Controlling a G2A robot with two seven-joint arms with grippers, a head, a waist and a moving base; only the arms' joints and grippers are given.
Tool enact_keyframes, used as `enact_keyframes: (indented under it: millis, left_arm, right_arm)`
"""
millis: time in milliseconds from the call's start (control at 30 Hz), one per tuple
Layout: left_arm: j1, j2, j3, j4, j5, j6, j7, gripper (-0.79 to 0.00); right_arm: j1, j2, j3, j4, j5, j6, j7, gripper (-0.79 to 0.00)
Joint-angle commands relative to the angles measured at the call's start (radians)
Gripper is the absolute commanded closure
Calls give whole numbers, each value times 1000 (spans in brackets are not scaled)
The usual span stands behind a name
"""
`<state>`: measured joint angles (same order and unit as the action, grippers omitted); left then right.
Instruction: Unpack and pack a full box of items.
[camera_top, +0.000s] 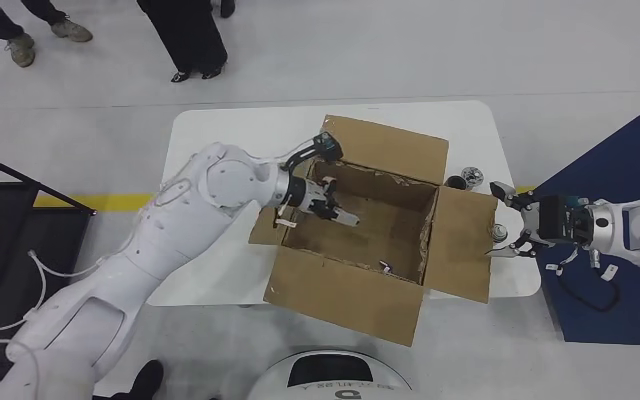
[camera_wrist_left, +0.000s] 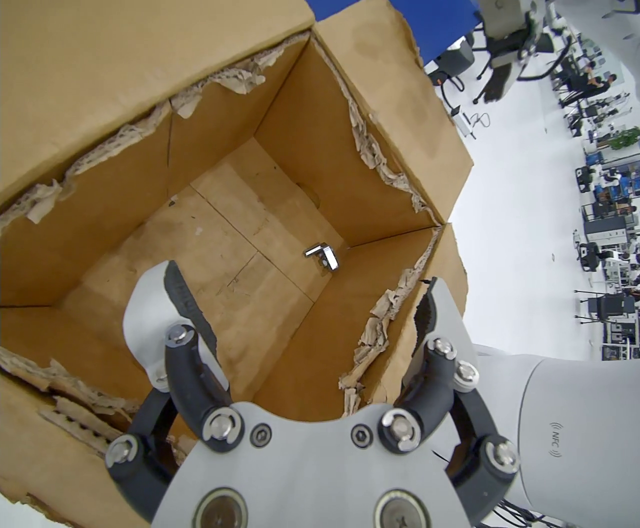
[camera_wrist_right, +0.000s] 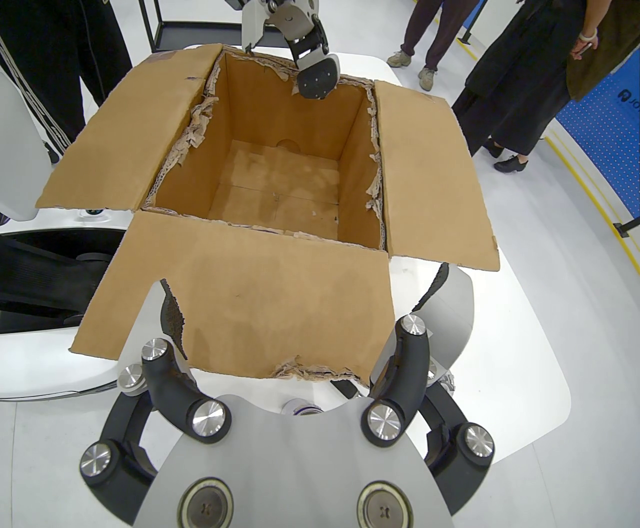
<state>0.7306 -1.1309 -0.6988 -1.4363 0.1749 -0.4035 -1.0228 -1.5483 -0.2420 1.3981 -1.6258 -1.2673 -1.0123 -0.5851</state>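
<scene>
Two grippers, both spread wide and empty.
I had the left gripper just above the open cardboard box at its rim; the right gripper sat beside an outer flap; one small metal piece lay in a floor corner.

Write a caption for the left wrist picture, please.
Open left gripper hovers over a torn cardboard box holding one small metal piece.

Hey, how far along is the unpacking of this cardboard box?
Nearly unpacked: the cardboard box holds one small metal piece in a corner, and cans stand on the table beside it. In hand: nothing; the left hand is open over the box, right hand open at a flap. Left: that piece, then repacking.
</scene>
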Motion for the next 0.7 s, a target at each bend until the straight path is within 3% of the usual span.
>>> enact_keyframes:
  millis: [0, 300, 667]
  left_arm:
    - [-7, -3, 14, 4, 50, 23, -11, -785]
    - [-7, -2, 20, -22, 135, 133, -66, -785]
    - [47, 28, -73, -61, 122, 189, -93, -785]
  right_arm:
    - [0, 0, 0, 0, 0, 0, 0, -785]
    - [0, 0, 0, 0, 0, 0, 0, -785]
    - [0, 0, 0, 0, 0, 0, 0, -785]
